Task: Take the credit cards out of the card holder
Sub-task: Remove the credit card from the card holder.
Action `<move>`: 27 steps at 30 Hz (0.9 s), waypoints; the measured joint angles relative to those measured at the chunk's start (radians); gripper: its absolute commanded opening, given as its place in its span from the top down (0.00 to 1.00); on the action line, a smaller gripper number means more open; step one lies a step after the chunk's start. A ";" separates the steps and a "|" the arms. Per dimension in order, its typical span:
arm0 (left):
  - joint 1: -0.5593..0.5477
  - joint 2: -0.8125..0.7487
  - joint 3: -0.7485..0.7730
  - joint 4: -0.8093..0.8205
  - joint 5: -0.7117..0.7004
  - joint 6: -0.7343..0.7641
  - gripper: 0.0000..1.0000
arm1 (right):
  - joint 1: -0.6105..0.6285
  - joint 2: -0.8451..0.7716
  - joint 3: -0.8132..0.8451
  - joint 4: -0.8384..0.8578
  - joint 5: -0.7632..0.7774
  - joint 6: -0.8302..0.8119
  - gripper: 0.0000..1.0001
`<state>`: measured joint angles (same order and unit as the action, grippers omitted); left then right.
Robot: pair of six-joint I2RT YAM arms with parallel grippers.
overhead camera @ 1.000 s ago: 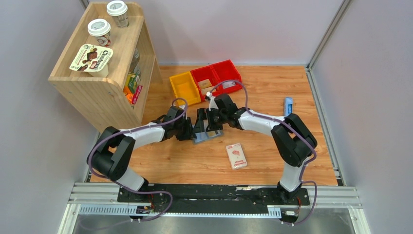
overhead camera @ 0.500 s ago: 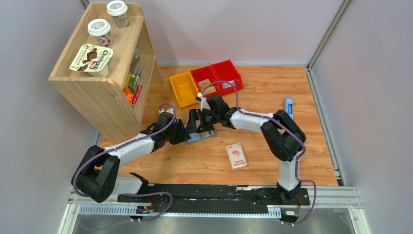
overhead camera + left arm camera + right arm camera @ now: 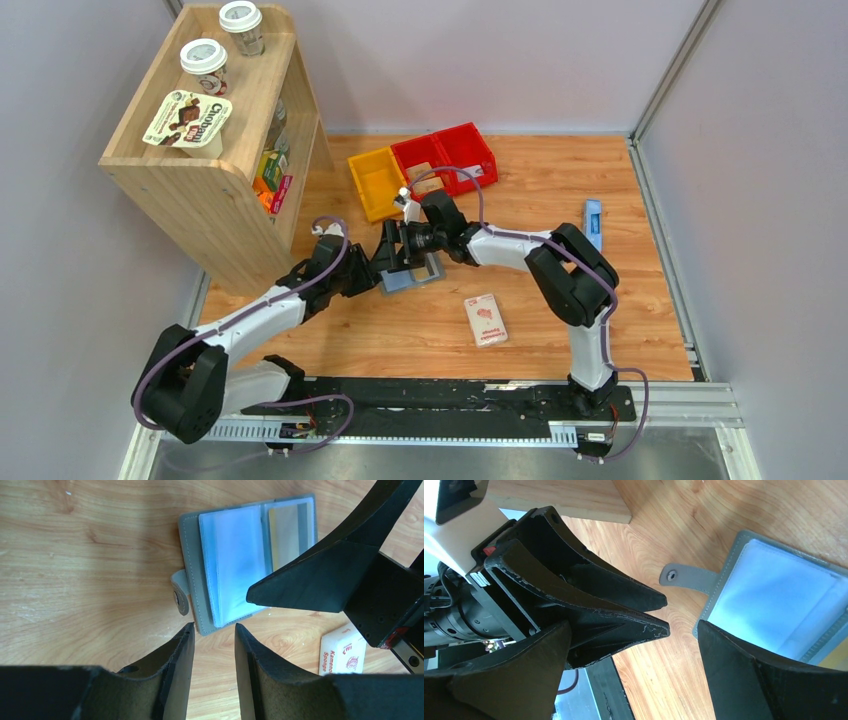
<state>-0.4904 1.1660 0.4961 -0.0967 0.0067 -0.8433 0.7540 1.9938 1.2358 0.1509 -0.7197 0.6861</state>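
The grey card holder [image 3: 192, 570] lies open on the wooden table, with its snap tab [image 3: 180, 596] pointing at my left gripper. A tan card [image 3: 286, 530] sits in its far clear pocket; the near pale blue pockets [image 3: 232, 565] look glossy. My left gripper [image 3: 214, 628] is open by a narrow gap and empty, just short of the holder's near corner. My right gripper [image 3: 634, 625] is open wide and empty, with one finger [image 3: 744, 675] over the holder [image 3: 774, 595] and the other beside the left gripper [image 3: 589, 600]. In the top view both grippers [image 3: 368, 272] [image 3: 398, 255] meet at the holder [image 3: 422, 276].
A white-and-pink packet [image 3: 485, 320] lies to the right, nearer the front. A small blue object [image 3: 592, 218] lies at the far right. Yellow [image 3: 380, 180] and red [image 3: 455, 155] bins stand behind. A wooden shelf [image 3: 200, 150] stands at the left.
Both grippers and the card holder have shifted left on the table. The left arm has drawn back towards the shelf, and the right arm has reached further left.
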 measured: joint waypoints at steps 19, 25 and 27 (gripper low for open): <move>0.026 0.122 0.058 0.001 -0.005 -0.005 0.56 | -0.069 -0.185 0.018 -0.313 0.459 -0.174 0.00; 0.028 0.220 0.135 -0.007 0.013 -0.002 0.57 | -0.084 -0.170 0.001 -0.363 0.499 -0.193 0.00; 0.028 0.249 0.153 -0.016 0.014 0.000 0.57 | -0.083 -0.161 0.001 -0.364 0.496 -0.196 0.00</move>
<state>-0.4622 1.4151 0.6491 -0.1127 0.0204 -0.8433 0.6712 1.8332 1.2366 -0.2134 -0.2237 0.4904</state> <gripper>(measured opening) 0.435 0.998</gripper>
